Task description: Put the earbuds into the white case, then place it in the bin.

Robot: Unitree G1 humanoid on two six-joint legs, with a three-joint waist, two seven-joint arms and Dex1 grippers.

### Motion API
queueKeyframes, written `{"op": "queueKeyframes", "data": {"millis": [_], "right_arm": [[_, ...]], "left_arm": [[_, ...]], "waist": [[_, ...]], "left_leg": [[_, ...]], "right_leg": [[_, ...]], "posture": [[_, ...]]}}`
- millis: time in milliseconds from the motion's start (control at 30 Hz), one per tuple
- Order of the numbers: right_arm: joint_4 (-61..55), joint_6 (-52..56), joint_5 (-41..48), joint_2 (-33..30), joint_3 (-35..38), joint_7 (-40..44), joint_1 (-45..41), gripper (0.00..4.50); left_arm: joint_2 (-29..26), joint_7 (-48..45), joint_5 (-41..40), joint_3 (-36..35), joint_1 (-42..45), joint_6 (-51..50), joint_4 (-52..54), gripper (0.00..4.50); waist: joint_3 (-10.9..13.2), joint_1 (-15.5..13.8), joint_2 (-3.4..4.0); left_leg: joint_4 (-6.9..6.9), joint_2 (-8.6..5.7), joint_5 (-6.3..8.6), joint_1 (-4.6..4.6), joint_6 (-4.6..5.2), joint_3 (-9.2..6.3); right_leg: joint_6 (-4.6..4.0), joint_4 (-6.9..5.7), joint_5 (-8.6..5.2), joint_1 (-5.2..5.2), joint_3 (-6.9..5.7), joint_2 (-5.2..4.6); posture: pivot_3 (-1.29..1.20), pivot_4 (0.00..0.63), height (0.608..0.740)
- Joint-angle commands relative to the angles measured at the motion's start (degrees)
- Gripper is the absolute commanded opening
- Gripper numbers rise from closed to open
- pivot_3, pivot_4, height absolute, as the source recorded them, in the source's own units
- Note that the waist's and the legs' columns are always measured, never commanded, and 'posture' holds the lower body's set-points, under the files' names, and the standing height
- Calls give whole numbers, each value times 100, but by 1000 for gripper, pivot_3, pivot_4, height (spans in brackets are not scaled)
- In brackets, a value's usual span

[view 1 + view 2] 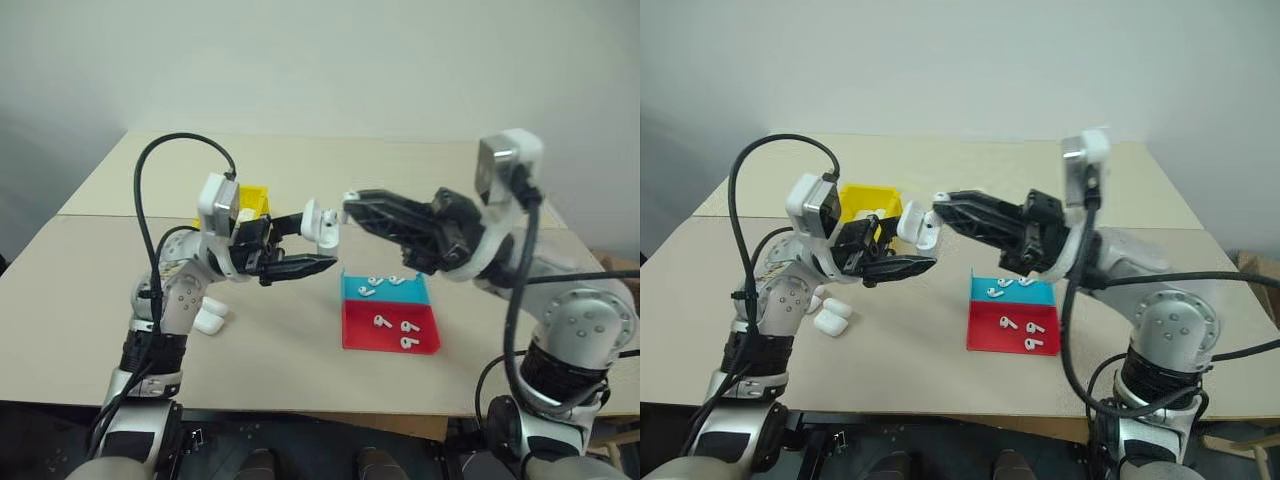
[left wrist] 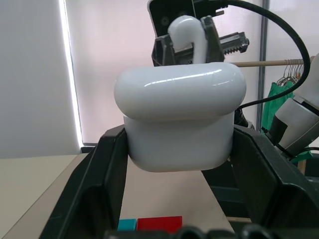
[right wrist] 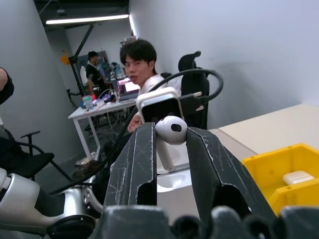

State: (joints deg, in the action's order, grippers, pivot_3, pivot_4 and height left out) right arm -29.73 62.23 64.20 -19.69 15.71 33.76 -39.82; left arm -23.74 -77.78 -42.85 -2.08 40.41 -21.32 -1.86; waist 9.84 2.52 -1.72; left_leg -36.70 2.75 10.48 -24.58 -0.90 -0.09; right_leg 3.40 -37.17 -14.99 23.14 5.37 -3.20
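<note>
My left gripper (image 1: 315,242) is shut on the white case (image 1: 319,222), held up over the table with its lid open; the left wrist view has the case (image 2: 179,124) between both fingers. My right gripper (image 1: 352,208) comes in from the right, shut on one earbud (image 3: 171,130). That earbud (image 2: 185,35) hangs right at the case's opening. Whether they touch is unclear. The yellow bin (image 1: 256,196) stands on the table behind the left gripper, with a case (image 3: 297,177) lying in it.
A blue tray (image 1: 416,291) and a red tray (image 1: 362,337) sit one behind the other at centre right, each holding loose earbuds (image 1: 382,321). Two spare cases (image 1: 830,316) lie by my left arm. People (image 3: 140,64) sit at desks beyond the table.
</note>
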Motion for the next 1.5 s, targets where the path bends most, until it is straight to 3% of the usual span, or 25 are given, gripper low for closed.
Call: {"op": "queueKeyframes", "data": {"millis": [33, 367, 467, 600, 900, 1000, 1100, 1233, 1500], "right_arm": [[-214, -306, 32, -121, -165, -129, 67, 1018], [-261, -718, -230, -613, -743, -34, 240, 1018], [-248, -821, -328, -759, -876, 53, 284, 1648], [-278, -932, -351, -976, -943, 209, 284, 2949], [-374, -1021, 264, -1726, -469, 783, 380, 2949], [-259, -1094, 113, -2016, -500, 968, 246, 2417], [208, -1139, -357, -2381, -682, 1082, -403, 1424], [761, -1400, -1430, -2785, -1485, 1635, -1487, 26], [1526, -1817, -3099, -2785, -3227, 2919, -2951, 26]], "left_arm": [[19, -75, 5, -42, 164, 133, 42, 2785], [-17, -74, 32, -105, 106, 116, 147, 2785], [-24, -60, 29, -121, 83, 103, 184, 2785], [-34, -34, 24, -114, 64, 98, 217, 2785], [-14, -39, 115, -73, 34, 162, 79, 2785], [69, 46, 270, 8, 58, 249, -66, 2785], [166, 147, 600, 197, 91, 411, -219, 2785], [369, 255, 896, 383, 218, 626, -429, 2785], [618, 357, 1242, 493, 484, 912, -801, 2785]], "waist": [[0, 0, 0], [0, 3, 0], [0, 1, 0], [0, -6, 0], [0, -13, -1], [0, -14, -1], [0, 0, 0], [2, -1, 3], [2, -10, 3]], "left_leg": [[0, 0, 0, 0, 0, 0], [0, 0, 0, -2, 0, 0], [0, 0, 0, -2, 0, 0], [0, 1, 0, -3, 0, -1], [0, 0, 1, -5, 1, 0], [0, 0, 0, -5, 1, -1], [-1, 0, 0, -2, 1, 1], [-1, 2, 0, -1, 1, 0], [0, 2, 3, -14, 5, 3]], "right_leg": [[0, 0, 0, 0, 0, 0], [0, 3, 0, 1, 0, 1], [1, 4, -1, 1, 0, 1], [1, 4, -1, 1, -1, 0], [1, 7, -1, 1, -1, 0], [1, 7, 0, 0, -1, 0], [1, 6, 0, 0, 2, 0], [1, 7, 0, 3, 0, 4], [2, 11, 0, 15, 1, 2]], "posture": [[0, 150, 740], [0, 150, 740], [0, 150, 740], [0, 150, 740], [0, 150, 740], [0, 150, 740], [0, 150, 740], [0, 150, 740], [0, 150, 740]]}}
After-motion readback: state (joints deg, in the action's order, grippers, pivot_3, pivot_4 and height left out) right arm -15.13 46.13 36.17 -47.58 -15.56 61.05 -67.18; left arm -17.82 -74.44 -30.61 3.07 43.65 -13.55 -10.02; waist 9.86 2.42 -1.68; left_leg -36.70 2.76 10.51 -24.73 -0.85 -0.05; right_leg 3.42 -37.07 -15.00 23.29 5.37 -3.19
